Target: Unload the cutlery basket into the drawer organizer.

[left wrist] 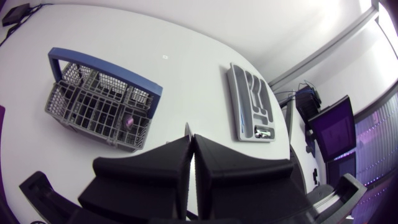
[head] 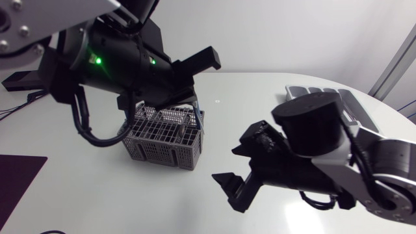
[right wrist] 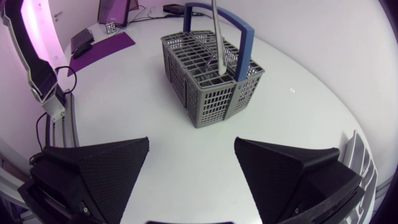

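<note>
Broadly, smooth white table (head: pixel 253 97), grey plastic lattice cutlery basket (right wrist: pixel 211 93) with blue hoop handle set on it, grey moulded drawer organizer (left wrist: pixel 235 93) laid well apart, right gripper (right wrist: pixel 193 146) with matte wedges spread wide, left gripper (left wrist: pixel 190 140) clamped on slim metal utensil (right wrist: pixel 216 25) held upright over the basket

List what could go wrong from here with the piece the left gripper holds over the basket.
1. The thin silver utensil in the left gripper has its lower end clear of the basket, close to the blue handle. Moving sideways too low might snag it and tip the basket.
2. The right arm sits between the basket and the drawer organizer, so the carry could hit it.
</note>
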{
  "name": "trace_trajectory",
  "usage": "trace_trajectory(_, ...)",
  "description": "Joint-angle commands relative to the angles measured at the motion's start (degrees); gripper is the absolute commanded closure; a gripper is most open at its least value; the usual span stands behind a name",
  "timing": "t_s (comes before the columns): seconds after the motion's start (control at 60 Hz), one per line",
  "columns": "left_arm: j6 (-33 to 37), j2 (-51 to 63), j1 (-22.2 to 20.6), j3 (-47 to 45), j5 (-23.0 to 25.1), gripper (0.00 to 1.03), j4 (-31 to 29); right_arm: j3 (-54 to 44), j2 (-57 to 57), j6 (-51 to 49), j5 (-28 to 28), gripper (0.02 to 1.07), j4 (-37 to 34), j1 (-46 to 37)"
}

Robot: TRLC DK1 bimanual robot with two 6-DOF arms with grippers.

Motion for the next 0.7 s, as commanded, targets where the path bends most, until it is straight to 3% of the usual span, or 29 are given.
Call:
trace_trajectory(0.0, 3.2, -1.7, -0.7, -4.7, 1.9, 0.99, 3.3, -2.3, -3.7, -3.4, -2.9, 0.08, 0.3, -3.0)
trace_trajectory(0.333, 7.1, -2.4, -2.6, -10.6, 10.1, 0.99, 10.2, -3.6, -11.1, -12.3, -4.7, 0.08, -5.5, -6.5)
trace_trajectory(0.683, 12.8, -3.4, -6.1, -14.2, 16.6, 0.99, 13.6, -2.3, -11.3, -23.4, -17.2, 0.08, -12.0, -10.7)
